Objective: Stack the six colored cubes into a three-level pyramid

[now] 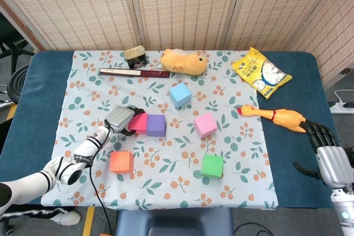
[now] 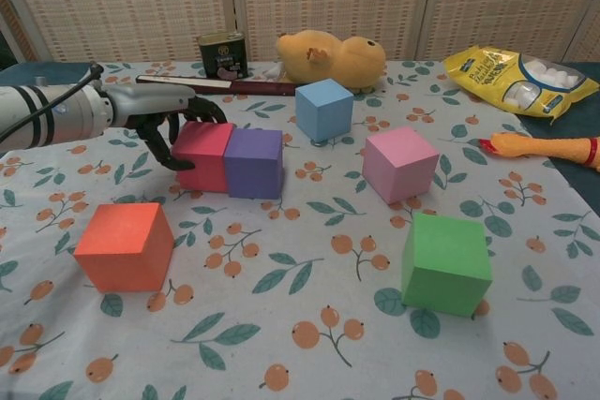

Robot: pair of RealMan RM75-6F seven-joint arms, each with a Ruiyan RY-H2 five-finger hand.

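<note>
While our left hand (image 2: pixel 169 124) grips the red cube (image 2: pixel 202 155), that cube sits flush against the purple cube (image 2: pixel 253 163) mid-counter. The orange (image 2: pixel 127 245), green (image 2: pixel 445 262), pink (image 2: pixel 400 165) and blue (image 2: pixel 323 109) cubes lie apart, matte and unstacked. Our right hand (image 1: pixel 330 158) hangs spread wide, holding nothing.

A folding screen (image 1: pixel 182 6) of woven, reed-like panels in pale frames closes off the scene from 10 to 2 o'clock, its sections angled toward each other. The worktop (image 1: pixel 38 103) in front of it carries a dark blue cover, overlaid by a white tablecloth (image 1: pixel 86 89) printed with orange berries and green leaves. A black chair (image 1: pixel 14 78) stands at 9 o'clock. At 3 o'clock a white power strip (image 1: pixel 344 105) lies on the dark grey floor (image 1: pixel 338 93). Light is even and soft.
</note>
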